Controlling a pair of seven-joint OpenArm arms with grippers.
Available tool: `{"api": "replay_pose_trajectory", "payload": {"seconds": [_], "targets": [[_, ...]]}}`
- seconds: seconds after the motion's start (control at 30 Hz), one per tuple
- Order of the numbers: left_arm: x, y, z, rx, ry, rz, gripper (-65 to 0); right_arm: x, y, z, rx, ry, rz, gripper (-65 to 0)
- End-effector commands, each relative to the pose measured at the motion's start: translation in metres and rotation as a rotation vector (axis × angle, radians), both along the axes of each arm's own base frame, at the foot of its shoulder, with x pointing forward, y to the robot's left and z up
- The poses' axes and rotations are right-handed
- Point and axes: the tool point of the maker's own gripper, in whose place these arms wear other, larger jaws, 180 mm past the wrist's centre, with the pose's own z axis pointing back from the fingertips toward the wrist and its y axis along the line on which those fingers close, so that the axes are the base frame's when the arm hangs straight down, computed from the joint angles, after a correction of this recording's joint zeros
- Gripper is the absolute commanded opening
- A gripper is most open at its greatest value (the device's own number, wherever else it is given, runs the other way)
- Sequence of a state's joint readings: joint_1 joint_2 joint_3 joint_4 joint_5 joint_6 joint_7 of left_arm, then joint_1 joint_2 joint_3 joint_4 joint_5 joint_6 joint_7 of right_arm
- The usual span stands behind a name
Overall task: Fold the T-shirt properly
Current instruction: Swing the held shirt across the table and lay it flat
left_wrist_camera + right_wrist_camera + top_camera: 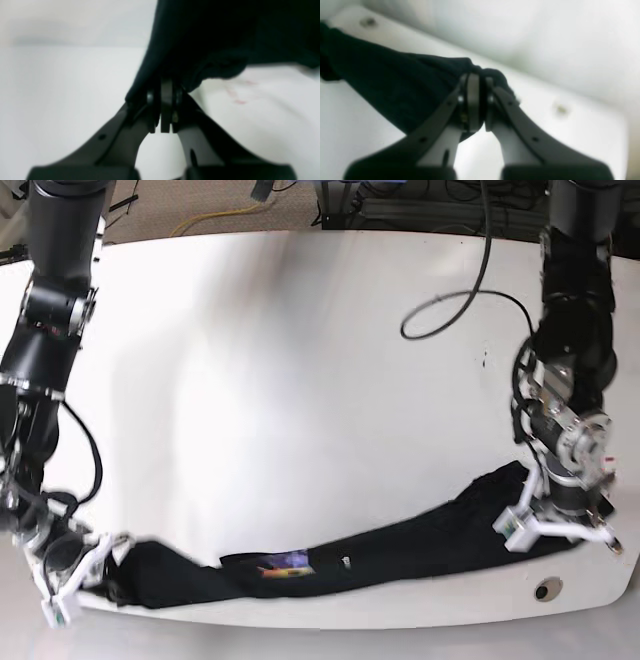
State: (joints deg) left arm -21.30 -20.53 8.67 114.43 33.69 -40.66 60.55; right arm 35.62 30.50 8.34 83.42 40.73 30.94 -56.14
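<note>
T-shirt [330, 565], black, is clamped at one end by the closed left gripper [166, 110] and at the other by the closed right gripper [476, 105]; it is stretched along the white table's [300, 380] near edge, print [285, 563] uppermost.

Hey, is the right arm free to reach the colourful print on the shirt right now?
Probably not. The right gripper has its jaws shut on one end of the T-shirt, and the print lies partway along the stretched cloth; it would need to let go first.
</note>
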Motion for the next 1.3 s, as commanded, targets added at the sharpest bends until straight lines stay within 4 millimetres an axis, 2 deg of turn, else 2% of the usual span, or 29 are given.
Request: {"api": "replay_pose_trajectory", "payload": {"seconds": [0.0,0.03,0.13,0.2,0.27,0.47,0.7,0.87,0.93,1.03,1.07,1.13,1.27], "targets": [[-0.015,0.004,-0.022,0.019,0.040,0.039,-65.0,-0.011,-0.009,0.008,0.021,-0.053,-0.018,-65.0],[-0.020,0.004,-0.033,0.022,0.066,0.043,-65.0,-0.017,-0.011,-0.002,0.026,-0.035,-0.027,-65.0],[-0.047,-0.007,-0.087,-0.005,0.198,0.040,-65.0,-0.043,-0.012,-0.047,0.072,0.039,-0.054,-65.0],[-0.061,-0.010,-0.108,-0.013,0.254,0.042,-65.0,-0.058,-0.014,-0.067,0.085,0.076,-0.070,-65.0],[-0.083,-0.013,-0.136,-0.016,0.333,0.048,-65.0,-0.078,-0.015,-0.093,0.101,0.129,-0.090,-65.0],[-0.135,-0.024,-0.189,-0.054,0.500,0.053,-65.0,-0.122,-0.016,-0.153,0.161,0.268,-0.142,-65.0],[-0.180,-0.016,-0.216,-0.005,0.616,0.083,-65.0,-0.165,-0.024,-0.193,0.163,0.385,-0.183,-65.0],[-0.196,-0.016,-0.226,-0.005,0.660,0.083,-65.0,-0.184,-0.025,-0.209,0.160,0.438,-0.190,-65.0],[-0.200,-0.016,-0.228,-0.004,0.671,0.084,-65.0,-0.192,-0.032,-0.213,0.166,0.452,-0.217,-65.0],[-0.202,-0.020,-0.231,-0.019,0.677,0.086,-64.9,-0.197,-0.027,-0.217,0.184,0.447,-0.210,-65.0],[-0.203,-0.021,-0.231,-0.021,0.678,0.088,-63.3,-0.199,-0.026,-0.217,0.181,0.446,-0.200,-64.0],[-0.204,-0.020,-0.232,-0.032,0.679,0.100,-55.3,-0.207,-0.029,-0.221,0.182,0.457,-0.208,-56.6],[-0.206,-0.013,-0.232,-0.056,0.674,0.141,-31.2,-0.214,-0.024,-0.228,0.208,0.470,-0.216,-37.6]]}}
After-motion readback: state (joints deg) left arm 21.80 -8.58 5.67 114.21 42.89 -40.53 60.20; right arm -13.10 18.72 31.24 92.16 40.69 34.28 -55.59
